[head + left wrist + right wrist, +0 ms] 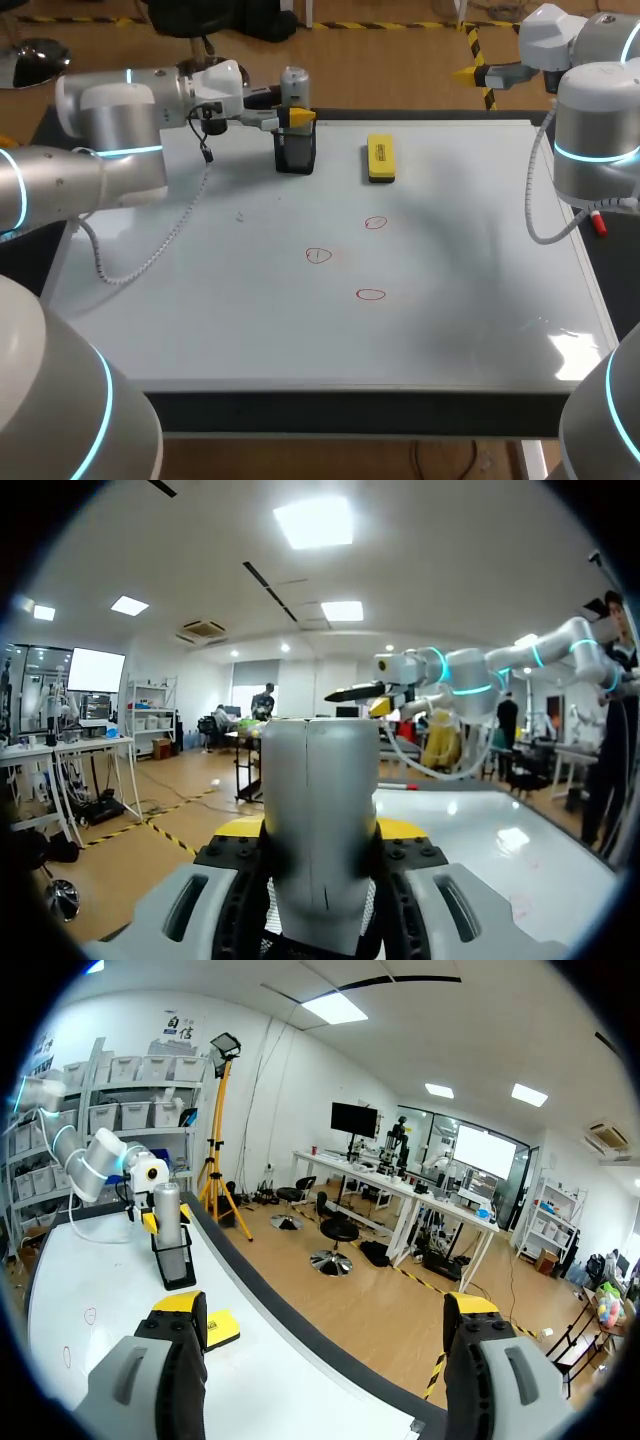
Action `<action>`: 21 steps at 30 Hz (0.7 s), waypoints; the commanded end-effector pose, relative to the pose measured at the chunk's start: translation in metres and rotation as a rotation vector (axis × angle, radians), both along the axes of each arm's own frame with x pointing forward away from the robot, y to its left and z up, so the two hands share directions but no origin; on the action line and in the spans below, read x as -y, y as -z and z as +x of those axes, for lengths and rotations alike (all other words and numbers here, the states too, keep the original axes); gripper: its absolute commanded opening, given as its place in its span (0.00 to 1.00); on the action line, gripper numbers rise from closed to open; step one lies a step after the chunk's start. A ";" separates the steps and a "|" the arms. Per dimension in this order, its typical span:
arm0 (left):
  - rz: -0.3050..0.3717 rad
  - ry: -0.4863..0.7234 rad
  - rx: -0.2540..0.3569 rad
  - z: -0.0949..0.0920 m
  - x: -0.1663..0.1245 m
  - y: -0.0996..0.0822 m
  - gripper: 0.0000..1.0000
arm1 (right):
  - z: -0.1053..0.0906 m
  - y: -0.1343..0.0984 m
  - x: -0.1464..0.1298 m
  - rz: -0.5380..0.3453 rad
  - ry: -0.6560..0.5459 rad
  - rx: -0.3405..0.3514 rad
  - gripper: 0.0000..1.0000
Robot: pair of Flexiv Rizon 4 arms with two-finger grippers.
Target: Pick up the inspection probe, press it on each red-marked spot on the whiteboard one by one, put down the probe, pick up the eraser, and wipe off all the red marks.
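Left hand [297, 118] looks clamped on the inspection probe [294, 85], which stands upright in the black holder [296, 152] at the whiteboard's [450, 300] far edge. Lift it straight up, so the holder doesn't drag along! Right hand [325, 1320] hangs off to the side, fingers apart (eraser [381, 158] near the holder, red marks [318, 256] waiting).

The grey cylindrical inspection probe [293, 88] stands upright in a black holder [295, 152], clasped between the left gripper's [298, 118] jaws. Ahead of the jaws, the yellow eraser [381, 159] lies flat on the whiteboard [230, 320]. Three red marks [318, 256] sit well apart from them.
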State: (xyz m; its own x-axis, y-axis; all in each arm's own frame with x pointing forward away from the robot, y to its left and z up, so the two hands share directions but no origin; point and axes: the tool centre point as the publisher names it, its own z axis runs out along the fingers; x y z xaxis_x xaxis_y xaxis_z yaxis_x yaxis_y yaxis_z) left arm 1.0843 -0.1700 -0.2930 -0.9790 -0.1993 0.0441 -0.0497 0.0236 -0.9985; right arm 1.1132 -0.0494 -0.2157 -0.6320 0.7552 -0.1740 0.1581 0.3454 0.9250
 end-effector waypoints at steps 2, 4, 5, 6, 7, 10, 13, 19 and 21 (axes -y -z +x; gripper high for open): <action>-0.010 -0.004 0.010 -0.014 -0.004 -0.004 0.00 | 0.000 0.000 0.000 0.000 -0.001 0.000 1.00; -0.017 0.000 0.014 -0.016 -0.005 -0.005 0.00 | 0.000 0.000 0.000 0.000 -0.001 0.000 1.00; -0.019 0.000 0.015 -0.017 -0.006 -0.006 0.00 | 0.000 0.000 0.000 0.000 -0.001 0.000 1.00; -0.021 -0.001 0.016 -0.017 -0.006 -0.007 0.00 | 0.000 0.000 0.000 0.000 -0.001 0.000 1.00; -0.020 -0.004 0.020 -0.017 -0.006 -0.007 0.00 | 0.000 0.000 0.000 0.000 -0.001 0.000 1.00; -0.016 -0.007 0.032 -0.018 -0.006 -0.010 0.00 | 0.000 0.000 0.000 0.000 -0.001 0.000 1.00; -0.017 -0.007 0.045 -0.017 -0.007 -0.013 0.00 | 0.000 0.000 0.000 0.000 -0.001 0.000 1.00; -0.021 0.001 0.067 -0.017 -0.005 -0.022 0.00 | 0.000 0.000 0.000 0.000 -0.001 0.000 1.00; -0.018 0.003 0.062 -0.015 -0.005 -0.025 0.00 | 0.000 0.000 0.000 0.000 -0.001 0.000 1.00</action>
